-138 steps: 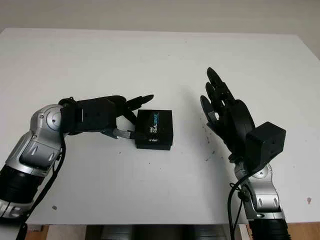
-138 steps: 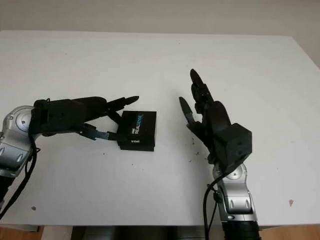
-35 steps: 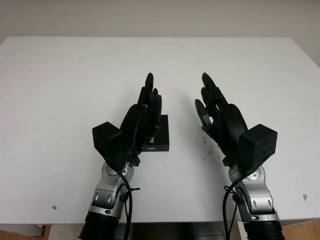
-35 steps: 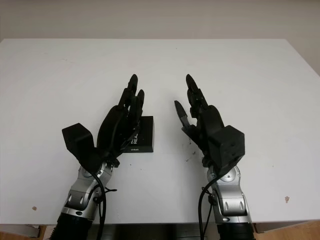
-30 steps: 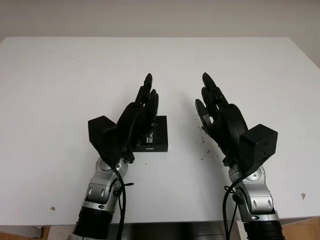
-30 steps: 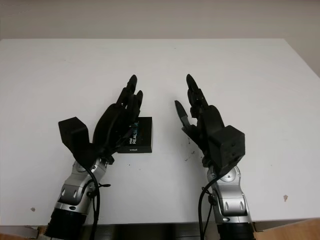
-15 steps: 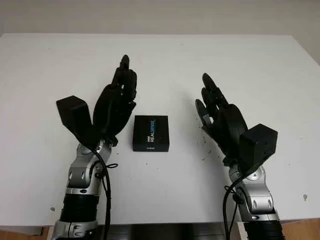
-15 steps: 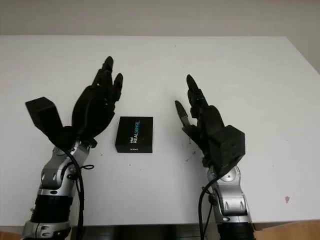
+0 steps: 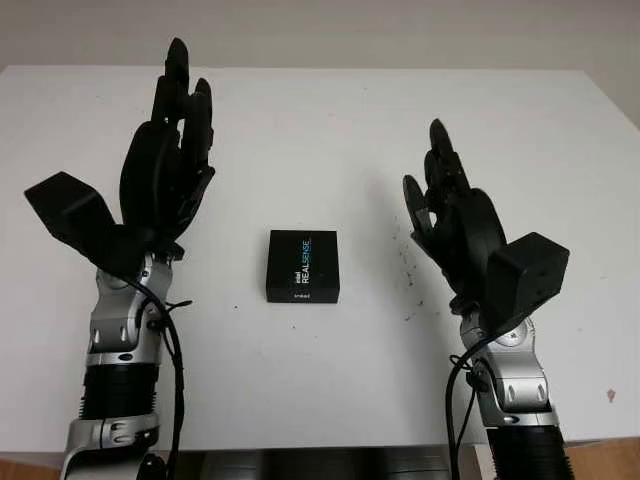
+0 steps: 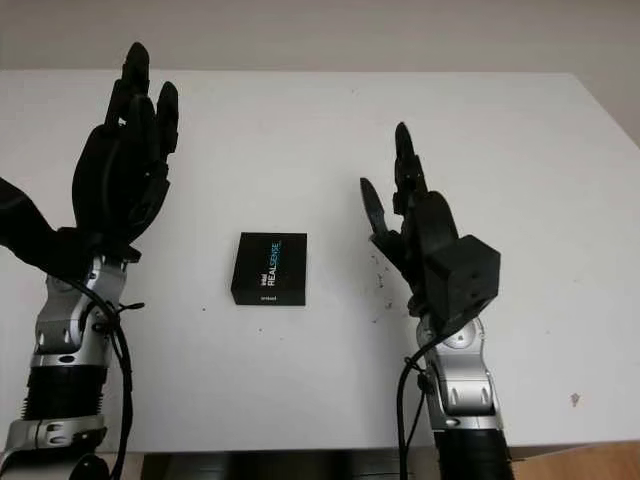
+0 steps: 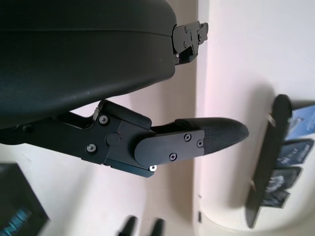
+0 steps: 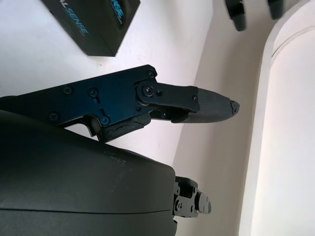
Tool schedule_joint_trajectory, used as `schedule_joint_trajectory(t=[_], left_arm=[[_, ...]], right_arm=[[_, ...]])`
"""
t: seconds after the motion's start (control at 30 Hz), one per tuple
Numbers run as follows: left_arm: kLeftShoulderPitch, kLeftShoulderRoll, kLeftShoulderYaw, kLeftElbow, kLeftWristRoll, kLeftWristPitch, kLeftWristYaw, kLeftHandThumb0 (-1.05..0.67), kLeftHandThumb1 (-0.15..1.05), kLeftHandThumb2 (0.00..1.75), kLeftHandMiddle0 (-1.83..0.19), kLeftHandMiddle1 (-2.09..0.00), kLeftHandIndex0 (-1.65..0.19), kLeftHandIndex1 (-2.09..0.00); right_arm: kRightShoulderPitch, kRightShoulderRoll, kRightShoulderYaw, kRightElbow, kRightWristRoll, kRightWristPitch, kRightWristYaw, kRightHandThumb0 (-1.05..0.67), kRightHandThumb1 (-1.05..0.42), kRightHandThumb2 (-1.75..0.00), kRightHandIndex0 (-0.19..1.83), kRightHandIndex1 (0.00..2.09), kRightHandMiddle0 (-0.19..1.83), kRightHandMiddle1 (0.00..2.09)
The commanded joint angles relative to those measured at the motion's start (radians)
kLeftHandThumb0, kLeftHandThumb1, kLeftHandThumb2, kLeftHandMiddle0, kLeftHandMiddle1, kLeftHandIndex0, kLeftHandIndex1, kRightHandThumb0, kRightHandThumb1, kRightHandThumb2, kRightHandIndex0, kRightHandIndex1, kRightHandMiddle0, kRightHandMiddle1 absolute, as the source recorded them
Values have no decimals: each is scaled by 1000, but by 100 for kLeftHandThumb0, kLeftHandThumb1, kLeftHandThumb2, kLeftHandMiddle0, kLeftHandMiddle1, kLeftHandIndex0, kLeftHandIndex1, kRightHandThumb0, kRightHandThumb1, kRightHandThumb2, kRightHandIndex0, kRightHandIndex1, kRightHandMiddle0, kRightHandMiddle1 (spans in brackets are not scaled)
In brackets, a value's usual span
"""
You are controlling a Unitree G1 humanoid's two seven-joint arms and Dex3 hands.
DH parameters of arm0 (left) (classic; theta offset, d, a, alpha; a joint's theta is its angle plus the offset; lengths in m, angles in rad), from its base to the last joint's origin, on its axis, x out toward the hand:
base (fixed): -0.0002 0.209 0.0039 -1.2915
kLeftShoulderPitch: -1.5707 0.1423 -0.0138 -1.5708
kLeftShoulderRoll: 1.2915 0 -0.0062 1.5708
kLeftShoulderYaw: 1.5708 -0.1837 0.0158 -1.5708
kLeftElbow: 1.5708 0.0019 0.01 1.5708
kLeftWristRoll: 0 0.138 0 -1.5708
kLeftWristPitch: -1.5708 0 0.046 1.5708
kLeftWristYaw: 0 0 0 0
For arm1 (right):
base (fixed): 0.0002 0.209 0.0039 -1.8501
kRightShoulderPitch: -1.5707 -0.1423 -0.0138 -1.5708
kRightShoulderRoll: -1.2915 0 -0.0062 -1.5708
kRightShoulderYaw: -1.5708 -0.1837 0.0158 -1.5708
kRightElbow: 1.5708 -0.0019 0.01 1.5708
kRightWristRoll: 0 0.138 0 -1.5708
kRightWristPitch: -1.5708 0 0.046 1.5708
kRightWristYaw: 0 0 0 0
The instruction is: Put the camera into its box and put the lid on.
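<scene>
A black box point(image 9: 303, 265) with its printed lid on lies flat in the middle of the white table point(image 9: 330, 120); it also appears in the right wrist view point(image 12: 96, 22) and the left wrist view point(image 11: 17, 206). My left hand point(image 9: 168, 150) is raised well above the table to the box's left, open and holding nothing. My right hand point(image 9: 450, 215) is up to the box's right, open, palm turned toward the box. Neither hand touches the box.
Small dark specks point(image 9: 408, 265) mark the table between the box and my right hand. The table's near edge point(image 9: 320, 440) runs just behind both forearms.
My left hand let go of the box side, swung outward to the left and rose high. The right hand lifted slightly. The box lies where it was.
</scene>
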Motion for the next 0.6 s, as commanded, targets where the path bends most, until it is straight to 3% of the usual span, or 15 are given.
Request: schedule_joint_trajectory(t=[0.0, 0.3, 0.57], left_arm=[[14, 13, -10, 33, 28, -38, -3, -77, 105, 58, 19, 0, 19, 0], [68, -6, 12, 111, 5, -117, -17, -75, 105, 60, 19, 0, 19, 0], [115, -1, 12, 98, 3, -137, -30, -74, 105, 61, 19, 0, 19, 0]], right_arm=[[-25, 7, -11, -8, 15, 12, -5, -71, -105, -56, -19, 0, -19, 0], [-44, 10, -33, -20, 60, 109, -11, -70, -105, -66, -19, 0, -19, 0], [-42, 4, -30, -15, 61, 124, 1, -67, -105, -69, -19, 0, -19, 0]])
